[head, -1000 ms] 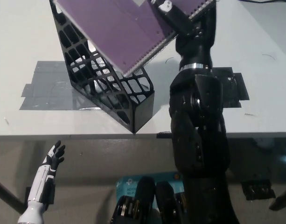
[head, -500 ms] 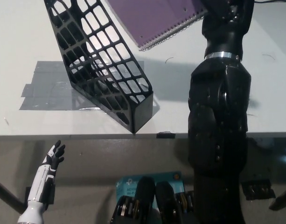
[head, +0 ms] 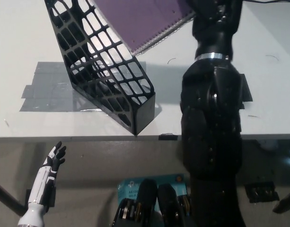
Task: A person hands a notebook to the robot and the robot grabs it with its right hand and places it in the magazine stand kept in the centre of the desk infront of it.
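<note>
One purple spiral-bound notebook [head: 145,19] is hanging over the black lattice magazine stand [head: 104,71], apparently clasped by the black right hand [head: 213,9], mostly cropped; the white left hand [head: 52,161] is resting, fingers spread, below the desk's near edge [head: 64,138].

Black plastic lattice on the magazine stand [head: 104,71], slightly glossy, catching pale highlights along its bars and solid front end. The notebook [head: 140,21] shows a matt purple card cover with a shiny metal spiral wire along its edge. The desk [head: 21,33] is a smooth, matt white surface, and the grey tape patches [head: 48,90] stuck on it look dull with a faint sheen. The right arm [head: 212,123] wears smooth, semi-gloss black plastic shells, split by one bright polished metal ring [head: 211,57]. Down low, the left hand [head: 52,163] is glossy white plastic with black fingers.
</note>
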You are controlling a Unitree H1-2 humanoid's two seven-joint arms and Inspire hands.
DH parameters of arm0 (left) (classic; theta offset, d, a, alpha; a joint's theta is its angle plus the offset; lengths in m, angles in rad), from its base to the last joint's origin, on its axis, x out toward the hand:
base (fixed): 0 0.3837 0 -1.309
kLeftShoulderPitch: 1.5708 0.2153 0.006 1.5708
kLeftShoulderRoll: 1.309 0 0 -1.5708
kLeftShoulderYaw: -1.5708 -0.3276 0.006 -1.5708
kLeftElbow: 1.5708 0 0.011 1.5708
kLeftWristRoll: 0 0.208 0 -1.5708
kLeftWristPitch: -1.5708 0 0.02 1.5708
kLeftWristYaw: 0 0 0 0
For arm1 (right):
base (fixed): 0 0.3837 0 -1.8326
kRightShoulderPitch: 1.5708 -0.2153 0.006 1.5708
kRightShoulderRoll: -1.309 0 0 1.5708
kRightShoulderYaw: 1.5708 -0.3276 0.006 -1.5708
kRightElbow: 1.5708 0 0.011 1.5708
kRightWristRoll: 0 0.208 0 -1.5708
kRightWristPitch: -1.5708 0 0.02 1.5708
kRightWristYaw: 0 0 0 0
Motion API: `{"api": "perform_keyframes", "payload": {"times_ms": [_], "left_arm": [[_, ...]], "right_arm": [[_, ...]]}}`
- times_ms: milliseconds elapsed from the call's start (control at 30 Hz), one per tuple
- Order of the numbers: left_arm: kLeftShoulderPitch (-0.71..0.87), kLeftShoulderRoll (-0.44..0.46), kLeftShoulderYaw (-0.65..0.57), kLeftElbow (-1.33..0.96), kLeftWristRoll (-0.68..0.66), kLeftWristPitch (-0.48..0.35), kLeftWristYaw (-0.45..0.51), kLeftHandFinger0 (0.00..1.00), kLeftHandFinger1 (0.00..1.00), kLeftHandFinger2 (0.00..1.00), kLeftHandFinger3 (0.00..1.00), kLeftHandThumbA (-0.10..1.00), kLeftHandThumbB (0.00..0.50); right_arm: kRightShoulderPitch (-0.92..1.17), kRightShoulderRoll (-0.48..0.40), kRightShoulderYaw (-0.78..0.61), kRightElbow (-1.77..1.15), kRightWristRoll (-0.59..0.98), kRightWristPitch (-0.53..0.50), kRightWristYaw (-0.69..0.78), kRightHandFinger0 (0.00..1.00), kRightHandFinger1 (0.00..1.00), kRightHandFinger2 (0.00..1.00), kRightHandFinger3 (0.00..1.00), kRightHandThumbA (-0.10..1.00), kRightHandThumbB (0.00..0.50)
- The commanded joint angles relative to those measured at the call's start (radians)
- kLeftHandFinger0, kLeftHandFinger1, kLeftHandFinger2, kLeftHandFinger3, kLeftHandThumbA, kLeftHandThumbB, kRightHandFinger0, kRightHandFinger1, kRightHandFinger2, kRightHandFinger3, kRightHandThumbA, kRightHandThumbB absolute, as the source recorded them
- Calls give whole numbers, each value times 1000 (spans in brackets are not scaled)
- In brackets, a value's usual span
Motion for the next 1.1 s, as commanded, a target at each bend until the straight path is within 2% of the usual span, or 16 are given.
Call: {"api": "perform_keyframes", "payload": {"times_ms": [0,267,367,767,1067], "left_arm": [[-18,19,0,-31,15,-37,12,1000,1000,1000,1000,1000,500],[-20,16,1,-27,8,-37,13,1000,1000,1000,1000,1000,500],[-21,15,1,-28,5,-37,11,1000,1000,1000,1000,1000,500],[-27,16,1,-25,1,-37,8,1000,1000,1000,1000,1000,500],[-27,20,-1,-30,2,-37,4,1000,1000,1000,1000,1000,500]], "right_arm": [[-49,43,37,14,-49,-93,-30,0,0,0,0,1000,75],[-44,43,50,81,-49,-164,-22,0,0,0,0,1000,33],[-40,43,51,99,-69,-177,-30,0,0,0,0,1000,49],[-44,43,28,123,-43,-222,-27,0,0,0,0,1000,33],[-7,43,59,138,-59,-231,-34,0,0,0,0,1000,50]]}}
